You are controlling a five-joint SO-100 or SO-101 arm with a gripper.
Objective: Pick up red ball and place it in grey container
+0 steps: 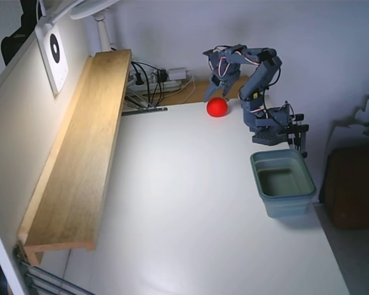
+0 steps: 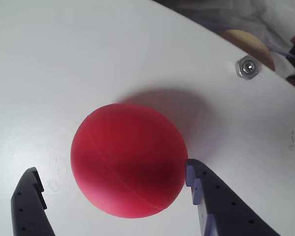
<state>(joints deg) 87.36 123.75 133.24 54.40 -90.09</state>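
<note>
One step is in hand, the grasp: I have the gripper [image 2: 113,196] spread wide around the red ball [image 2: 129,160] resting on the table's [image 1: 190,203] far edge, so next I'd clamp, lift, then carry to the grey container [image 1: 283,182].

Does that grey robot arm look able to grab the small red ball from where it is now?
Probably yes. In the wrist view the open gripper straddles the small, smooth red ball, one finger right beside it, and nothing on the white table blocks the way.
</note>
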